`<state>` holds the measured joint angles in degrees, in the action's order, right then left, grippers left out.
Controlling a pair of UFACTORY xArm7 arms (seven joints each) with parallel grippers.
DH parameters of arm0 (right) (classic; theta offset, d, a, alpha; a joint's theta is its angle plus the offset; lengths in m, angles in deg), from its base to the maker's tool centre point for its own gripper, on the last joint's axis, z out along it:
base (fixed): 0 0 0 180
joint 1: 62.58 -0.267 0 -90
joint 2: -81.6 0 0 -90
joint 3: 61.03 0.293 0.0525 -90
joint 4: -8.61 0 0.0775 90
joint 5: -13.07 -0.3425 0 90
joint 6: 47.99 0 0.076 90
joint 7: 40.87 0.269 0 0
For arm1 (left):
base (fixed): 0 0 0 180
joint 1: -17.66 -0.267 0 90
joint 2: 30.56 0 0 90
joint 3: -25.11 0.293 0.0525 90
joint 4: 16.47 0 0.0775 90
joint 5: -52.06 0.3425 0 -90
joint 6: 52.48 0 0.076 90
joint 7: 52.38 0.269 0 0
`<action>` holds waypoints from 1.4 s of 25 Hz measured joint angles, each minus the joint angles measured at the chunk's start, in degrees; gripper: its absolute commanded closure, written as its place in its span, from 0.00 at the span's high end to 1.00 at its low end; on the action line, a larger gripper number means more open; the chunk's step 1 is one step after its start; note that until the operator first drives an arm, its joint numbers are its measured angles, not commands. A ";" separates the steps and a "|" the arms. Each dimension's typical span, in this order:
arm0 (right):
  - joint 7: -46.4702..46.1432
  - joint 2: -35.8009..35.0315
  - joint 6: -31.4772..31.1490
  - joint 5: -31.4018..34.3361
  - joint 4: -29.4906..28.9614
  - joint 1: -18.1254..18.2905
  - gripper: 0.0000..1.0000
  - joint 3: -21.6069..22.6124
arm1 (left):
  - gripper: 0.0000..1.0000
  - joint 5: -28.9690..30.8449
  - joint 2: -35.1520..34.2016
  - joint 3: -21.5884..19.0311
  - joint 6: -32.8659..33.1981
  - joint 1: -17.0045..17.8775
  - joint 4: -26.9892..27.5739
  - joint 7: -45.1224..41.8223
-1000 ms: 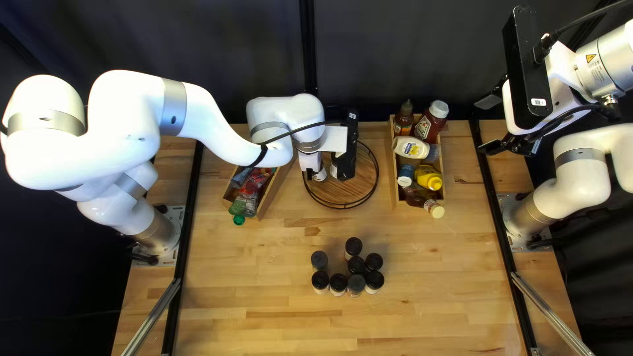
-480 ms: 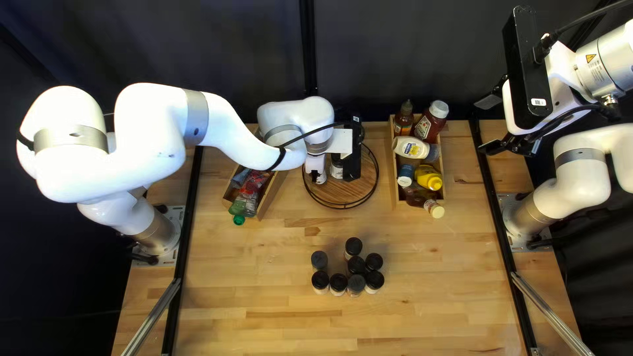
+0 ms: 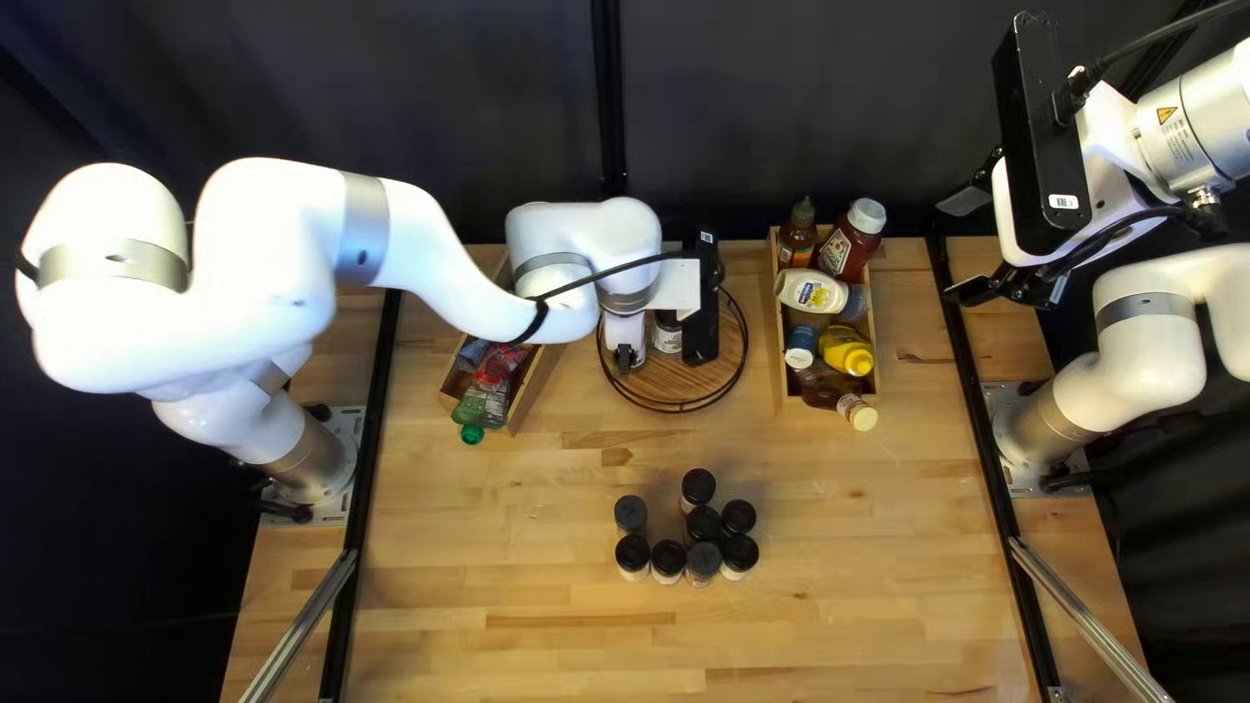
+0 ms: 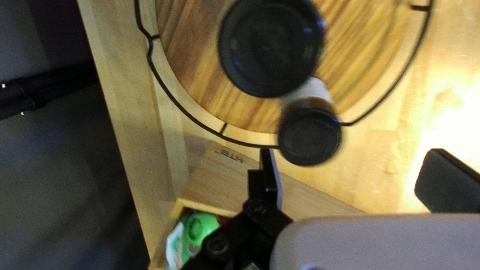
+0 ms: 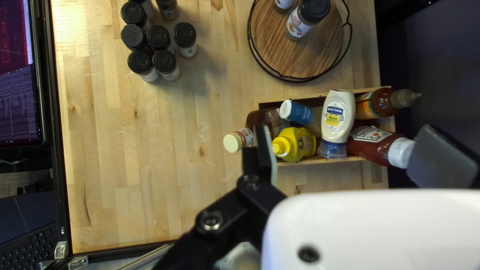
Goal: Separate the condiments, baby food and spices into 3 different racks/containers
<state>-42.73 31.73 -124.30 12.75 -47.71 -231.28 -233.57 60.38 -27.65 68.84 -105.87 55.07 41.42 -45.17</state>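
The spices are meant, I judge, for the round tray (image 3: pixel 671 376), whose low rim should keep upright jars from straying; two jars (image 4: pixel 272 47) stand there. The left pincer (image 4: pixel 350 165) hangs over it, spread wide and pinching nothing, one finger near a jar's lid; that gap should let it rise clear without tipping either. Eight more jars (image 3: pixel 703 523) stand bunched on the bench (image 3: pixel 495 547), lids up, handy for taking from above, though their closeness leaves little room for fingers. Condiments (image 5: pixel 337 117) fill one crate (image 3: pixel 777 384), some lying across others to fit, one neck poking past its end. The pouches (image 3: pixel 501 365), likely baby food, share another crate (image 3: pixel 530 391). The right pincer (image 5: pixel 342 145), also spread and unladen, is held aside, leaving the left arm room
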 measured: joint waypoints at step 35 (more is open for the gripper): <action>0.00 0.00 0.00 0.00 0.00 0.00 1.00 0.00 | 1.00 -8.62 11.75 -14.08 1.31 7.87 2.69 28.60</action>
<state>-42.73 31.73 -124.30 12.75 -47.71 -231.28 -233.57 51.76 -15.90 54.77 -104.56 62.94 44.11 -16.57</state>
